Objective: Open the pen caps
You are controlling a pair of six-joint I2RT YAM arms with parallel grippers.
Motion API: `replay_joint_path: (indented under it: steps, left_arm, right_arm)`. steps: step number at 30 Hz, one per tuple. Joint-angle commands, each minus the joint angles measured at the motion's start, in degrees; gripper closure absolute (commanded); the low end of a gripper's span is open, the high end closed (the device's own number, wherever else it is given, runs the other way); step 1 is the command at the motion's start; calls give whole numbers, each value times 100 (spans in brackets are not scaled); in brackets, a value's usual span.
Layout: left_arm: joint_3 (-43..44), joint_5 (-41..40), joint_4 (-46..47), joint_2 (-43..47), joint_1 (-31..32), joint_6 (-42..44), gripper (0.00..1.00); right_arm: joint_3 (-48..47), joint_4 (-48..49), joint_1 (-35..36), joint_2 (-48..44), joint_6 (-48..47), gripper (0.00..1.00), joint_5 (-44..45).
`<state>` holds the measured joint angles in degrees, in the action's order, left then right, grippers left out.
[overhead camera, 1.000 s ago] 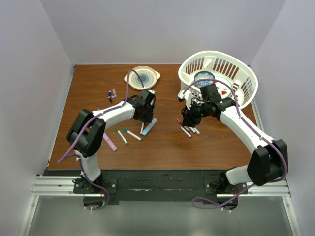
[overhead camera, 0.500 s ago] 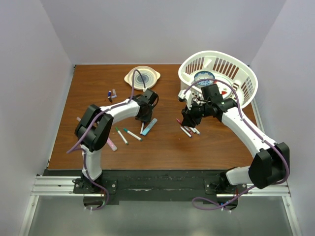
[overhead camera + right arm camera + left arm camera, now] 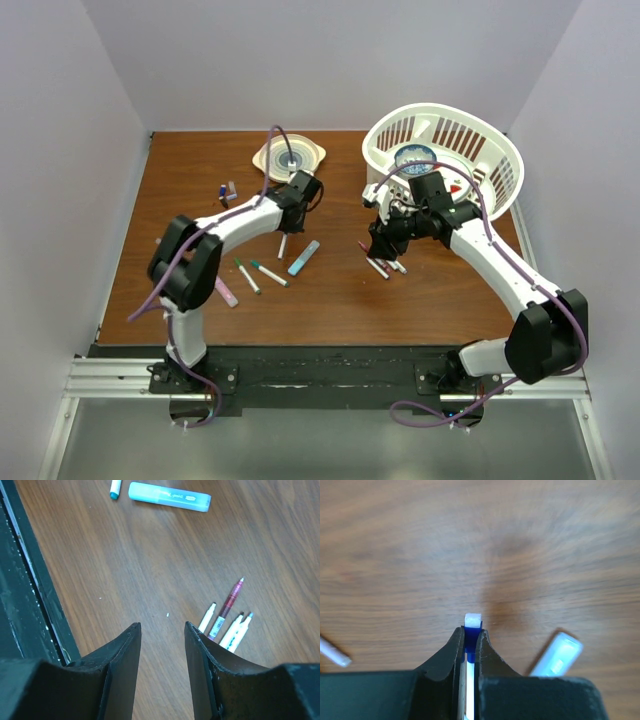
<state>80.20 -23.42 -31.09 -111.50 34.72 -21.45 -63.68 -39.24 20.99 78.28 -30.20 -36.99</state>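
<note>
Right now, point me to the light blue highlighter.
Top view: the light blue highlighter lies mid-table, just right of the white pen held by the left gripper, left of the loose pens.

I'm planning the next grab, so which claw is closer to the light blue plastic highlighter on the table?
Left. The left claw, shut on a slim white-and-blue pen, is right beside the light blue plastic highlighter; the right claw hangs open well off to its right.

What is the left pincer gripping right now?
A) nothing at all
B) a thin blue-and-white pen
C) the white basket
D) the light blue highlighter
B: the left wrist view shows the left pincer closed on a thin pen, with the light blue highlighter lying apart on the table.
</note>
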Motion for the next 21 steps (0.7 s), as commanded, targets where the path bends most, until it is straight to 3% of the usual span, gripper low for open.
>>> replay_joint_path:
  steps: [1, 5, 6, 7, 8, 11, 15, 21]
  left_arm:
    - [-310, -25, 865, 1761, -71, -148, 100]
    - [-2396, 1363, 3332, 3273, -220, -1165, 100]
    - [-2778, 1784, 3799, 3719, -264, -1751, 100]
    - [-3113, 1971, 4665, 3889, -273, -2035, 100]
    - [-3708, 2086, 5039, 4021, -290, -2343, 100]
    - [-4475, 2464, 6259, 4207, -282, -3425, 100]
    - [-4847, 2711, 7186, 3892, -98, -4147, 100]
    - [-4848, 2782, 7741, 3452, 184, -4288, 100]
  right_arm:
    - [92, 294, 28, -120, 188, 56, -343]
    - [416, 1319, 80, -208, 1119, 55, -430]
    - [514, 1575, 72, -278, 1356, 53, -501]
    - [636, 1882, 89, -330, 1898, 50, -598]
    - [925, 2555, 89, -383, 2182, 38, -729]
    - [1383, 3726, 221, -410, 3263, 24, -1291]
    - [1595, 4608, 440, -173, 4248, 24, -1539]
    - [1754, 5032, 660, 170, 5208, 27, -1162]
